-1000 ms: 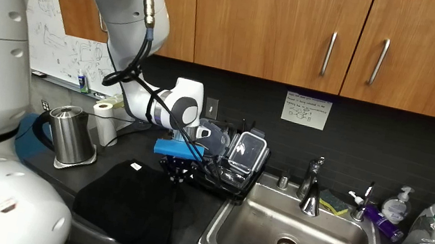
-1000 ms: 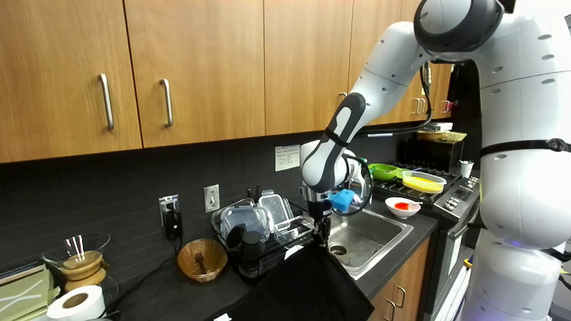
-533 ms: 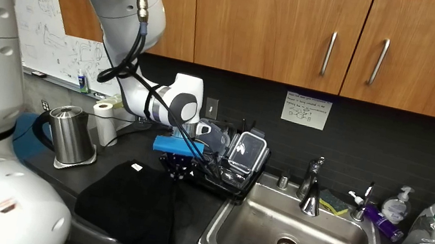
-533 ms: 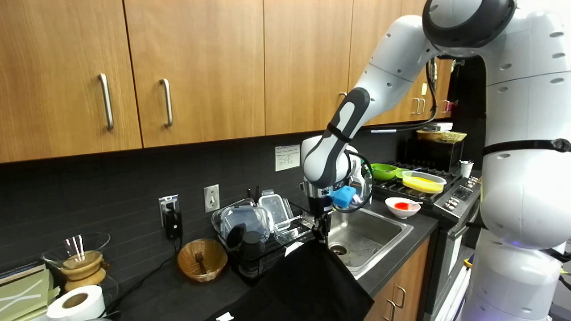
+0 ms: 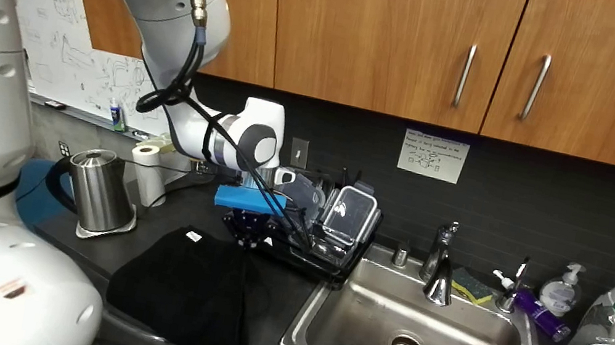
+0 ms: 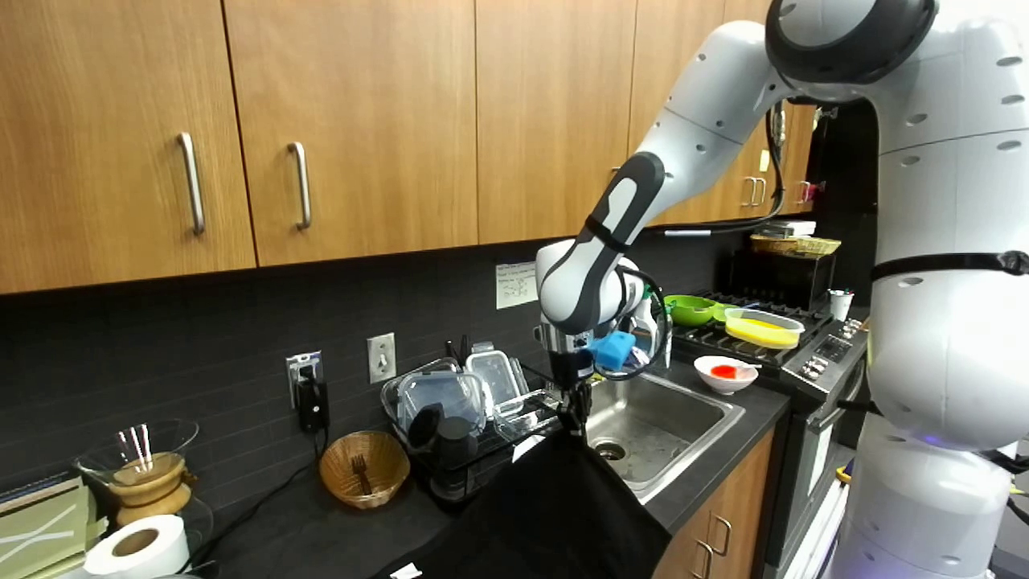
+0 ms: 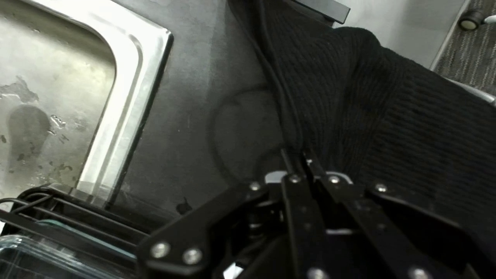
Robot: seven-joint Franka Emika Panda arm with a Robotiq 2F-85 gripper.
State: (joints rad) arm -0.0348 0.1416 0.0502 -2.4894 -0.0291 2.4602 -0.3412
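One gripper (image 7: 296, 157) is holding one black cloth (image 7: 418, 128). Its two fingers (image 7: 300, 205) are standing almost together, and they are pinching a thin fold at the upper part of this cloth. The cloth is lying on the dark counter (image 5: 274, 317), with a bare strip between it and the one sink (image 7: 135, 66), and its lower part is hanging over the front edge. One white tag (image 5: 194, 236) is showing near its border.

Near the gripper, one black dish rack (image 5: 339, 276) is carrying at least three clear containers (image 6: 442, 398); more exactly I cannot count. One basket (image 6: 394, 462) is holding one fork (image 6: 361, 474), and one bowl (image 6: 723, 387) is standing beyond the sink. One kettle (image 5: 99, 194) and one paper roll (image 5: 150, 180) are standing at the other end, while one sponge (image 5: 469, 286) is resting beside one faucet (image 5: 439, 263).

The held part of the cloth is pointing upward, to the fingers. From there one folded edge is running towards the front of the counter. About the long axis I cannot be sure, because the folds are hiding which side is longer
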